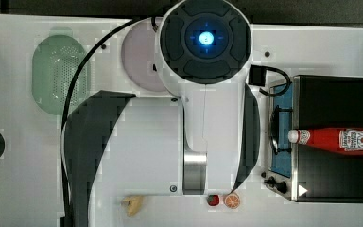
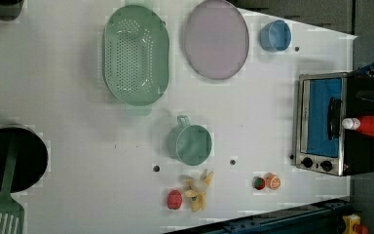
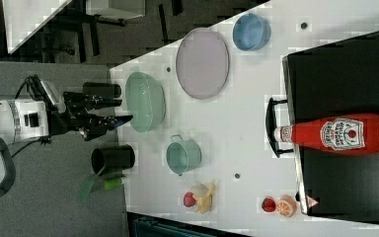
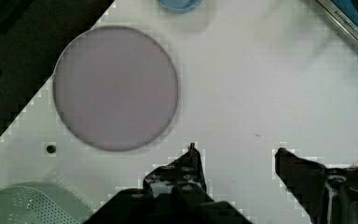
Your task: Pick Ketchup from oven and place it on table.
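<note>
Above the white table [image 4: 242, 84], fingers [image 4: 192, 164] spread apart, gripping nothing, Ketchup [image 1: 333, 140] lying atop the oven [image 1: 331, 97]

White table [image 2: 68, 122], a few dark holes. On it: green colander [image 2: 135, 54], lilac plate [image 2: 216, 39], blue cup [image 2: 274, 35], green mug [image 2: 190, 143], oven [image 2: 328, 123], black pot [image 2: 10, 157], banana toy [image 2: 198, 189], small red and orange pieces [image 2: 266, 182], probably toy fruit.

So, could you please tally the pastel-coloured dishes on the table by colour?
Green: 2, the colander and the mug
Lilac: 1, the plate
Blue: 1, the cup
Total: 4
</note>
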